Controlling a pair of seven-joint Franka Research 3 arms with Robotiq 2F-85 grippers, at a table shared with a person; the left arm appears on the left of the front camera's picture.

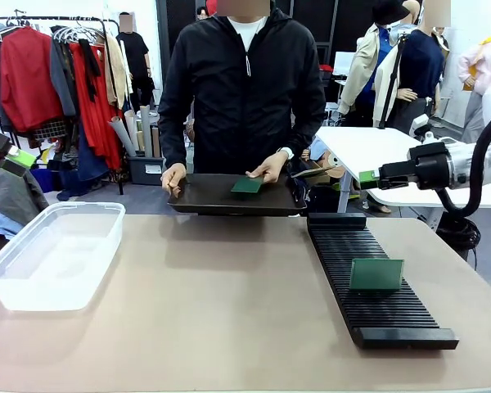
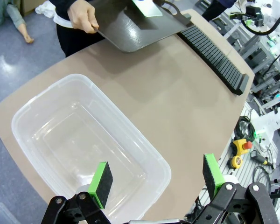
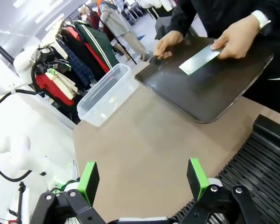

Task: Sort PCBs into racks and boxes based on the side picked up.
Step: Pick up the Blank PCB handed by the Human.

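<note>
Tan desk (image 1: 229,327): at its left the clear box (image 1: 65,209) sits below the left end effector (image 2: 156,179), fingers spread. At the far middle, a person (image 1: 241,90) holds a dark tray (image 1: 204,196) bearing one PCB (image 1: 247,186). On the right, a second PCB (image 1: 376,274) stands in the black rack (image 1: 344,254); above, the right end effector (image 3: 142,179) hovers, spread.

You have two PCBs to count: the flat PCB (image 1: 247,186) on the tray and the upright PCB (image 1: 376,275) in the rack. You'll find one black slotted rack (image 1: 344,246), one clear box (image 1: 41,295) and one dark tray (image 1: 209,198). You can also count two grippers, the left gripper (image 2: 157,179) and the right gripper (image 3: 142,179), and one person at the table's far side with two hands, the hand at the tray's edge (image 1: 173,177) and the hand on the flat PCB (image 1: 270,169).
</note>
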